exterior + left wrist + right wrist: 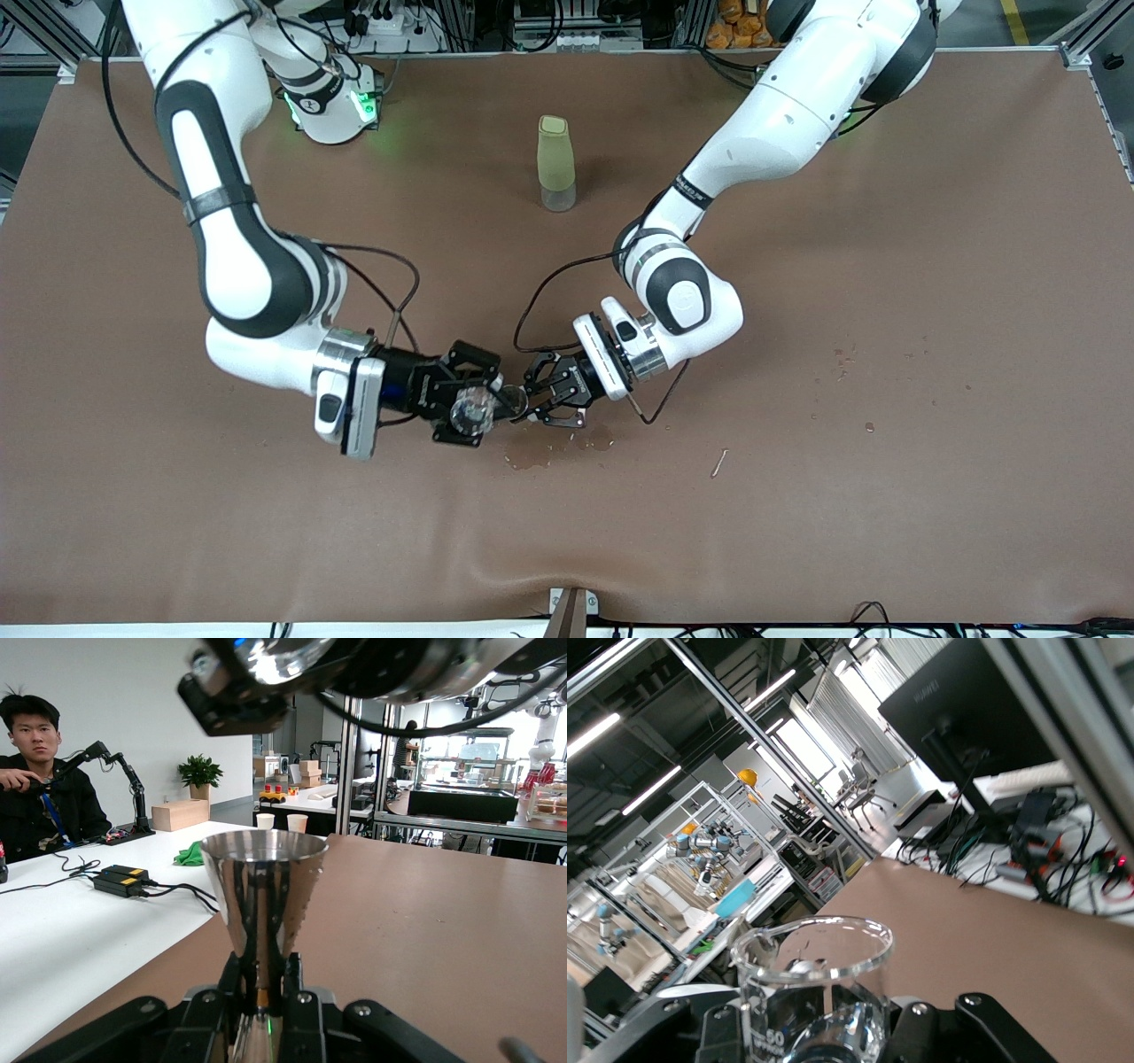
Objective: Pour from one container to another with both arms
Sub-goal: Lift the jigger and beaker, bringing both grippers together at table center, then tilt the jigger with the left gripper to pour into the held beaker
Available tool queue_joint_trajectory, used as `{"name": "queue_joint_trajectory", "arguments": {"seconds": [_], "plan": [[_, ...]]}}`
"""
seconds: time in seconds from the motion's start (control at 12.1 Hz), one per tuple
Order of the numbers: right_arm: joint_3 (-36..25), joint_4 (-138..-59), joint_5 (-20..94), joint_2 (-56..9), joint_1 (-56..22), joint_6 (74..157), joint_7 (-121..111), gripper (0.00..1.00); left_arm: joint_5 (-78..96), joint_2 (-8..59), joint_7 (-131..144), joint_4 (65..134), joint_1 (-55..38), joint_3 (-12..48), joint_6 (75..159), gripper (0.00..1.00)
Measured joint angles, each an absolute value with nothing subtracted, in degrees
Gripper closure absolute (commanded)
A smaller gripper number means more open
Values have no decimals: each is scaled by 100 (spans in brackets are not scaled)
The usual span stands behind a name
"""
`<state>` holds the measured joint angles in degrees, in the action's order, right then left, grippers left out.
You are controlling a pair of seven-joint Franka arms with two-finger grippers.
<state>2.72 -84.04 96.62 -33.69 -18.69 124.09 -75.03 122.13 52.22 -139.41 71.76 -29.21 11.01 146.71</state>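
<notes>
My right gripper (469,400) is shut on a small clear glass beaker (470,411), held high over the middle of the table. In the right wrist view the beaker (811,992), marked 50, sits tilted between the fingers of my right gripper (824,1036). My left gripper (534,397) is shut on a steel jigger (516,403) right beside the beaker. The left wrist view shows the jigger (264,890) upright, pinched at its waist by my left gripper (264,979), with the beaker (279,654) just above its mouth.
A tall pale green bottle (555,163) stands toward the robots' bases. Wet stains (532,454) mark the brown tabletop (886,266) under the grippers. A small stick (718,462) and a few spots (842,359) lie toward the left arm's end.
</notes>
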Motion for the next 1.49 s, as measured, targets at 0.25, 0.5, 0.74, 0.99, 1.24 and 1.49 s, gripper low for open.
{"name": "queue_joint_trajectory", "arguments": {"seconds": [0.25,0.5,0.74,0.99,1.24,1.49], "plan": [[272,-8884,9662,-3060,-1965,12402,-6778,100,12218,5263,-13944,7176,-2925,1101,14671,100],[273,-9022,9662,-2979,-2037,12380,-6162,100,12218,5312,-13944,7176,-2928,1102,14670,100],[274,-9155,9662,-2908,-2122,12378,-5659,100,12275,5321,-13944,7176,-2930,1105,14666,100],[274,-9259,9662,-2822,-2139,12377,-5201,100,12373,5322,-13944,7176,-2945,1106,14666,100],[274,-9291,9662,-2789,-2152,12377,-4799,100,12375,5330,-13944,7176,-2960,1107,14666,100],[274,-9293,9662,-2758,-2159,12376,-4411,100,12375,5343,-13944,7176,-2993,1107,14666,100]]}}
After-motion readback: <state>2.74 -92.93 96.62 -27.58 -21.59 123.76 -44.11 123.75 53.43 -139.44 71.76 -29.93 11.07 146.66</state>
